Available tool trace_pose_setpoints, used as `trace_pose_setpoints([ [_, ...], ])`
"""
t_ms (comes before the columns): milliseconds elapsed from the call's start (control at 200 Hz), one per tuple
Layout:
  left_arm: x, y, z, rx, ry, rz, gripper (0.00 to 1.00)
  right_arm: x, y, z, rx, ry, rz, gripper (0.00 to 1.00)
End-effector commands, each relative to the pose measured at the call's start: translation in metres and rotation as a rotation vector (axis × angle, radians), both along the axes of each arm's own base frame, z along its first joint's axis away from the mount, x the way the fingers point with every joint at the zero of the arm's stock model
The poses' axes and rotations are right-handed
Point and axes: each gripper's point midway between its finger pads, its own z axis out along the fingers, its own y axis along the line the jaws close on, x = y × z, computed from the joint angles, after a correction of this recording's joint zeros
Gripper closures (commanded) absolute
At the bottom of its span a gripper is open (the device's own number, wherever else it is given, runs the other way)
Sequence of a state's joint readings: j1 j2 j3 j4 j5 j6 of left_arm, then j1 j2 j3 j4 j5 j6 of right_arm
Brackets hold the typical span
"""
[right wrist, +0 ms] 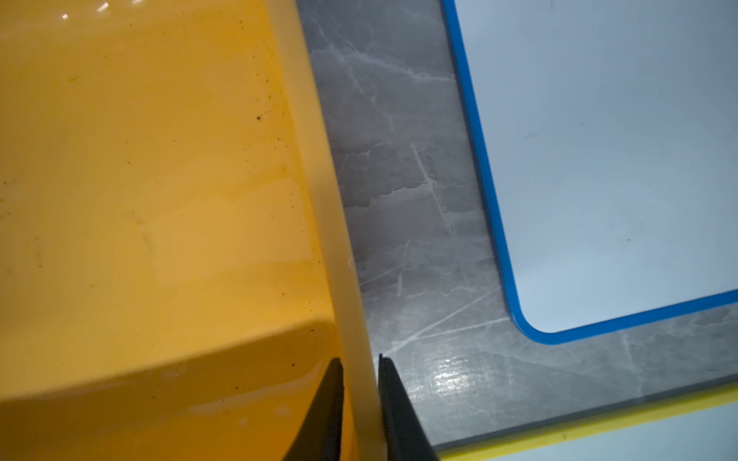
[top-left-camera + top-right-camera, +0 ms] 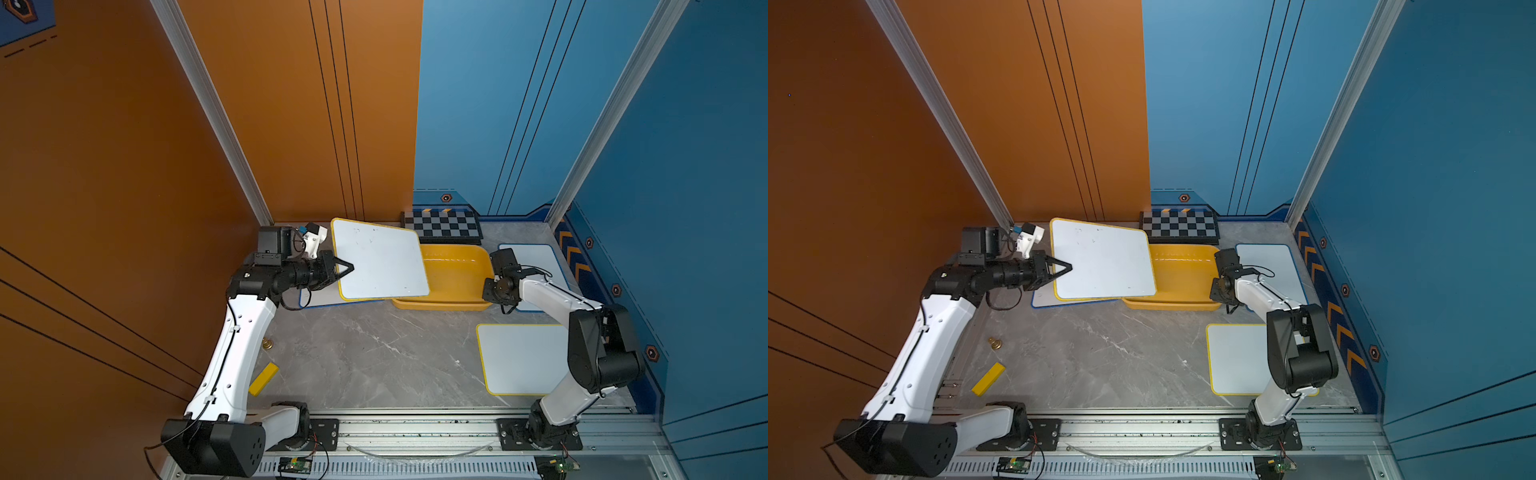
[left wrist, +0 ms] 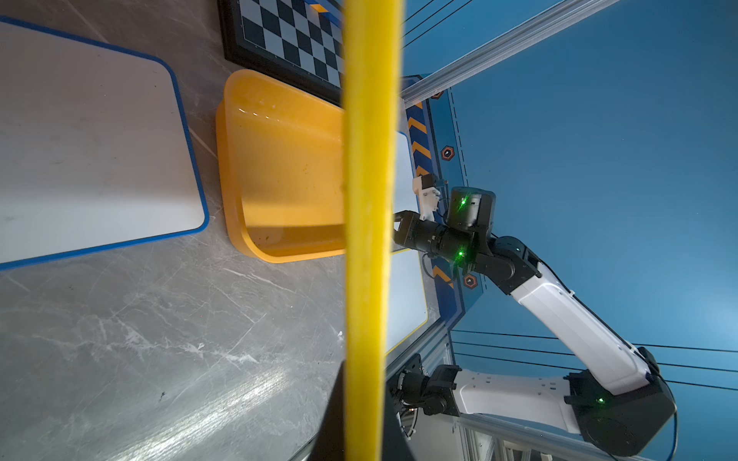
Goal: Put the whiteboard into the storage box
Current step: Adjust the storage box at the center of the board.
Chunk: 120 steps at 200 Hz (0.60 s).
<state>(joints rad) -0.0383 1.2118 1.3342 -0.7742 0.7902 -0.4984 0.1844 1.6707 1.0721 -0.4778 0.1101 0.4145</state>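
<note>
The big grey marble-look table (image 2: 374, 353) is sitting under everything. The white whiteboard with a yellow rim (image 2: 380, 259) is hanging in the air, tipped a little. One side of it is reaching over the storage box (image 2: 457, 274), a low yellow plastic tray with round corners, but it is not lying inside yet. A second yellow-rimmed board (image 2: 519, 357) is lying flat by the right arm. One blue-rimmed board (image 2: 320, 297) is peeking out from under the lifted whiteboard. The other blue-rimmed board (image 2: 540, 257) is lying beside the storage box, on the right arm's side. A black-and-grey checkerboard (image 2: 442, 226) is resting just behind the storage box. The left gripper (image 2: 351, 268) is pinching the whiteboard's edge tight. The right gripper (image 1: 359, 359) is squeezing the storage box's thin wall. A small yellow block (image 2: 263, 379) is lying near the left arm.
</note>
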Motion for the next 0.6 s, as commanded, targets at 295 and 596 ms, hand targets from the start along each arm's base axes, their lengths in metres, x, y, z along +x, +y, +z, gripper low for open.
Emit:
trace_pose_setpoints([
  [295,0.004,-0.017,0.023,-0.025,-0.088,-0.066,1.0,-0.013,-0.006,-0.001,-0.042,0.028,0.028,0.8],
  [596,0.005,-0.026,0.023,-0.014,-0.089,-0.085,1.0,-0.009,-0.012,-0.008,-0.09,0.027,0.064,0.81],
])
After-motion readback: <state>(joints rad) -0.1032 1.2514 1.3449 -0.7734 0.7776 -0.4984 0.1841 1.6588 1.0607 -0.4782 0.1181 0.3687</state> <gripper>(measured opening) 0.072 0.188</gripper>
